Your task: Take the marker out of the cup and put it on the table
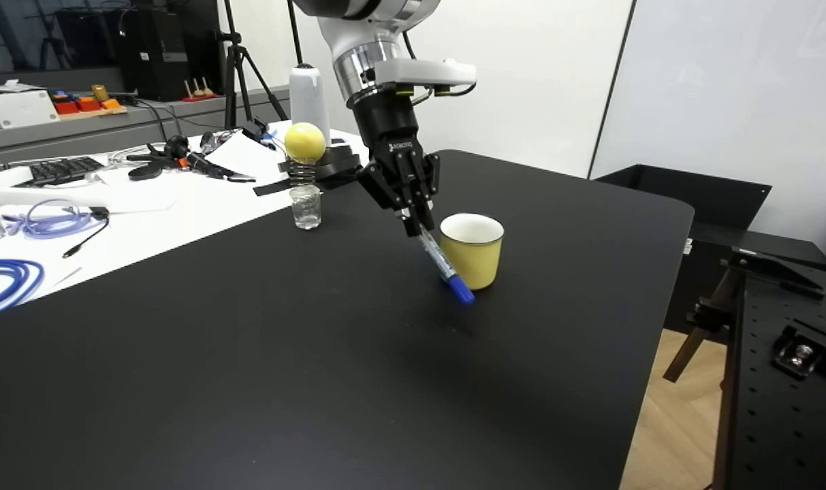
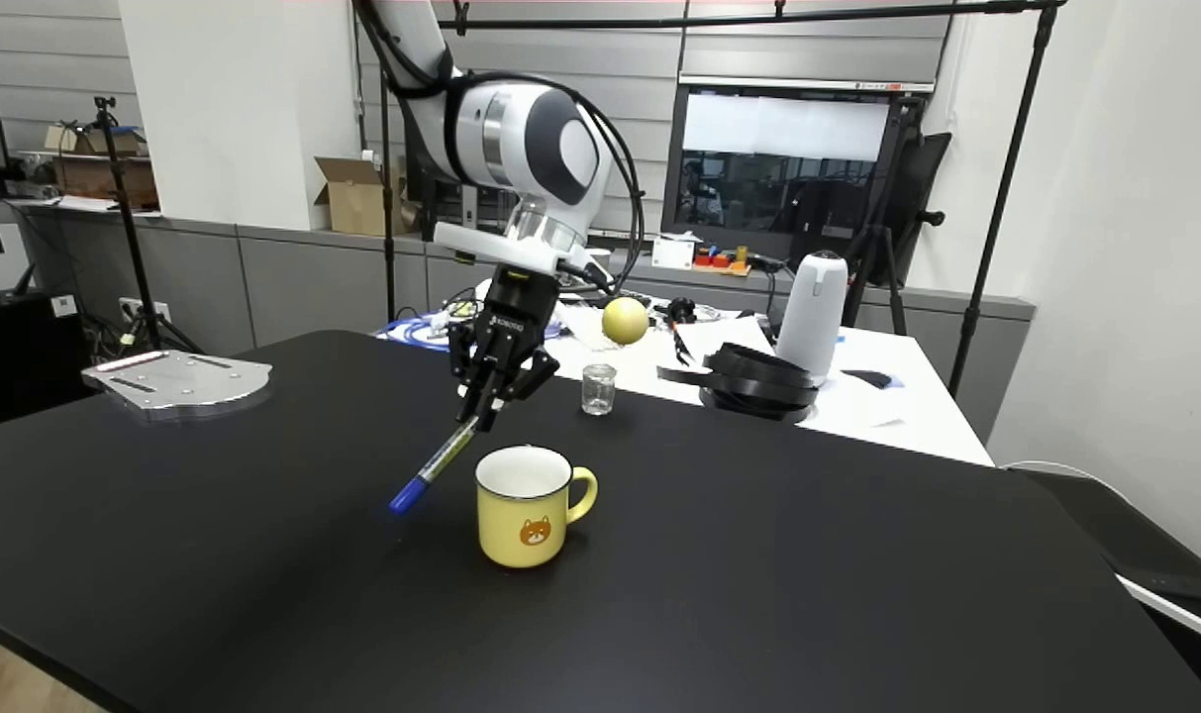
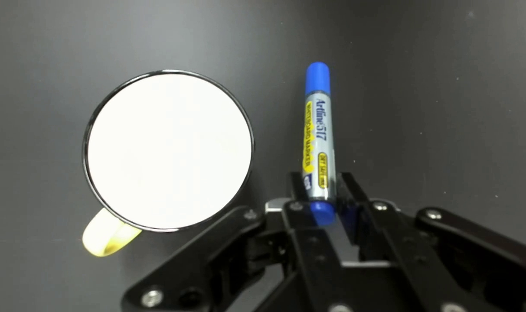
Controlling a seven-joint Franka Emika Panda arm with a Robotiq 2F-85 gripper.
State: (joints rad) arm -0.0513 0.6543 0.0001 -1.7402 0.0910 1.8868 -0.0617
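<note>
while the gripper [image 3: 321, 178] clamps its upper end, the marker [image 2: 439, 461] slants lengthwise down and out to the lower left in an exterior view, above the desk [image 2: 758, 594].

Bench [image 1: 317, 381], one: broad, matte black, with a rounded corner; in the wrist view I see a few pale specks [image 3: 470, 14] on it. Standing on it, which I confirm in both exterior views: cup [image 2: 521, 510], yellow, pale inside, single handle, upright; glass [image 1: 307, 207], small, clear, upright, near an edge, well apart from the cup. Slotted plate [image 2: 179, 381], at an edge; whether it rests on the bench, I cannot tell.
</note>
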